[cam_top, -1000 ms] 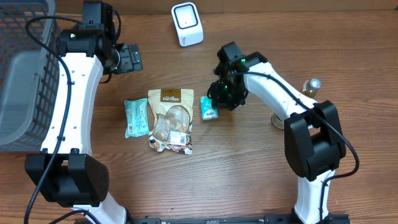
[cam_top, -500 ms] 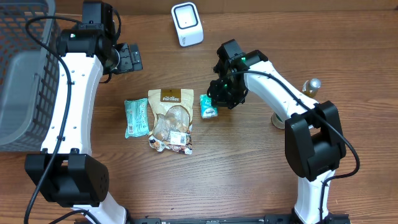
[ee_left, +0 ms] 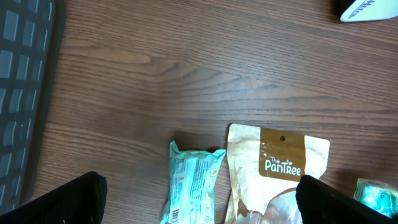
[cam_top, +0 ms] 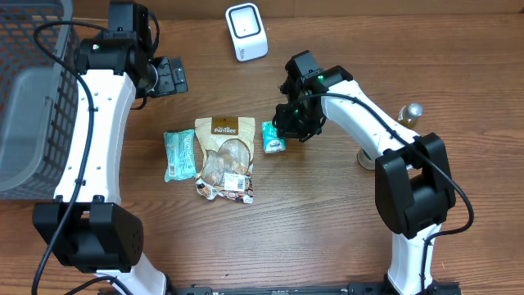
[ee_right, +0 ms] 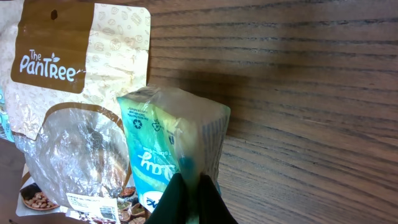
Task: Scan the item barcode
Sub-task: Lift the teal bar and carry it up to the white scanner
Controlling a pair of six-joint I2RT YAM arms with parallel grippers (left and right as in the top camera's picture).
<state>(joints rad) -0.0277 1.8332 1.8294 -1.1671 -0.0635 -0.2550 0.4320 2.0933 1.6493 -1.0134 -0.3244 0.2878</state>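
Observation:
My right gripper [cam_top: 288, 129] [ee_right: 193, 200] is shut on the edge of a small teal packet [cam_top: 273, 137] [ee_right: 169, 144], which hangs just off the wood beside a tan PanTree snack bag [cam_top: 225, 156] [ee_right: 68, 118]. The white barcode scanner [cam_top: 246, 31] [ee_left: 367, 7] stands at the table's far edge, well apart from the packet. My left gripper [cam_top: 168, 76] [ee_left: 200, 200] hovers open above the table with nothing between its fingers [ee_left: 62, 202]. Below it lies a longer teal wrapper [cam_top: 179, 154] [ee_left: 189, 186], barcode side up.
A grey wire basket [cam_top: 33, 90] [ee_left: 22, 93] fills the left side of the table. A small metal-topped object [cam_top: 409, 112] stands at the right, behind the right arm. Bare wood lies between the bag and the scanner.
My right gripper has shifted slightly left and toward the far edge, carrying the small teal packet with it. The left arm has not moved.

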